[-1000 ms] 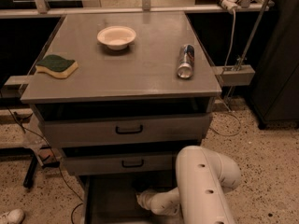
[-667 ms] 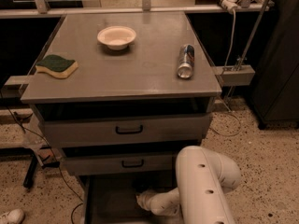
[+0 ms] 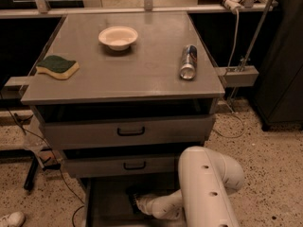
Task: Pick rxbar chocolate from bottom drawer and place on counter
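Though the arm (image 3: 208, 188) reaches down into the bottom drawer (image 3: 105, 200), the chocolate bar cannot be told from the dark around the gripper (image 3: 134, 201) (gripping or not, I cannot tell), so its direction is unclear; the surface (image 3: 142, 70) lies overhead.

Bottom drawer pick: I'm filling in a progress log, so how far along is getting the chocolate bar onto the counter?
Done: the deep grey metal bottom drawer stands open, and the white arm's hand is down inside it. In hand: the grasp; I cannot make out the black-wrapped bar there. Left: lifting it out onto the flat grey counter, which shows a white bowl, green sponge and silver-blue can, no bar.
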`<state>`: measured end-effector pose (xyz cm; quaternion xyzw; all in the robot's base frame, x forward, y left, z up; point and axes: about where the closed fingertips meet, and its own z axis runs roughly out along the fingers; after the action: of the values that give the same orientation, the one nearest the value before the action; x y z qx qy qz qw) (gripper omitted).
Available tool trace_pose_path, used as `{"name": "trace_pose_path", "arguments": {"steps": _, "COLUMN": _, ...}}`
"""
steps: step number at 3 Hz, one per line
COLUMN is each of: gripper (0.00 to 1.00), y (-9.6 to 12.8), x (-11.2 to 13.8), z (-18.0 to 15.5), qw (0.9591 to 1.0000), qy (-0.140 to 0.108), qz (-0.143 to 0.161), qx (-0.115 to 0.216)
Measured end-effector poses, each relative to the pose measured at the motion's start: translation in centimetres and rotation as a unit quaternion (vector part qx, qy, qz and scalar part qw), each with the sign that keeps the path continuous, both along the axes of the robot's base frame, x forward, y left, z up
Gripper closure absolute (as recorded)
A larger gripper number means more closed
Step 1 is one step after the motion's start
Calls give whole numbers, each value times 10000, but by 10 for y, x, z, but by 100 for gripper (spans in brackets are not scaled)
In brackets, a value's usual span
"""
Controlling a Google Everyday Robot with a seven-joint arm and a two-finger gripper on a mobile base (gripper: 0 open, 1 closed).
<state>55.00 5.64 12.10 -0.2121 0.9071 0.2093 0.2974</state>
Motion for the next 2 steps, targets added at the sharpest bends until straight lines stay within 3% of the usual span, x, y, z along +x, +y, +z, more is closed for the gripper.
{"name": "trace_pose_path", "arguments": {"steps": 2, "gripper": 100, "y": 5, "x": 3, "z": 8, "qw": 9990, "qy": 58, "qz": -324, "qx": 294}}
